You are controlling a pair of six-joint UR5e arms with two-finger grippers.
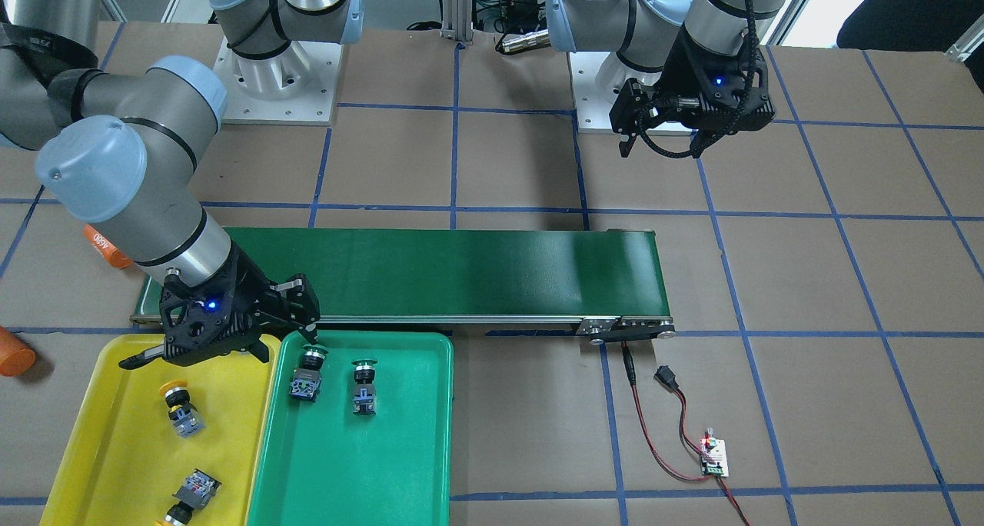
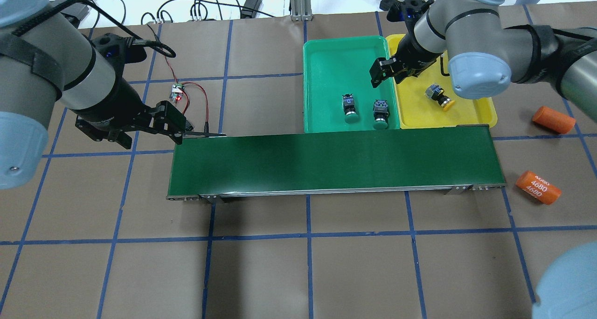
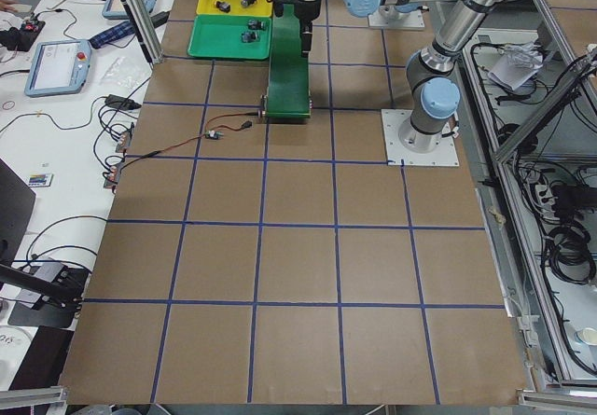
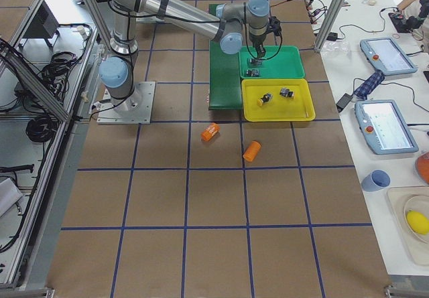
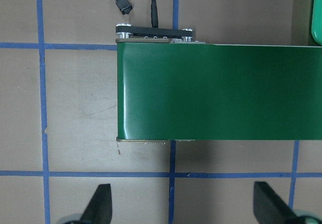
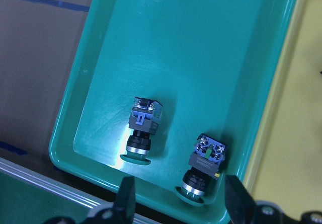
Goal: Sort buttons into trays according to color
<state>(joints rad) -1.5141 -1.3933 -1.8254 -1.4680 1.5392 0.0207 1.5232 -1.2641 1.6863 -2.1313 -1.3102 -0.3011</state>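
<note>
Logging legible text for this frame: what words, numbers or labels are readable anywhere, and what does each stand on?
"4680", printed twice: on the orange cylinder near the conveyor belt's end.
Second orange cylinder: no print visible.
Green-capped buttons: markings too small to read.
Circuit board: too small to read.

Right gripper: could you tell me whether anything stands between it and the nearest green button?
Nothing visible does: the open right gripper hangs right over that green button in the green tray; the other button lies apart.
</note>
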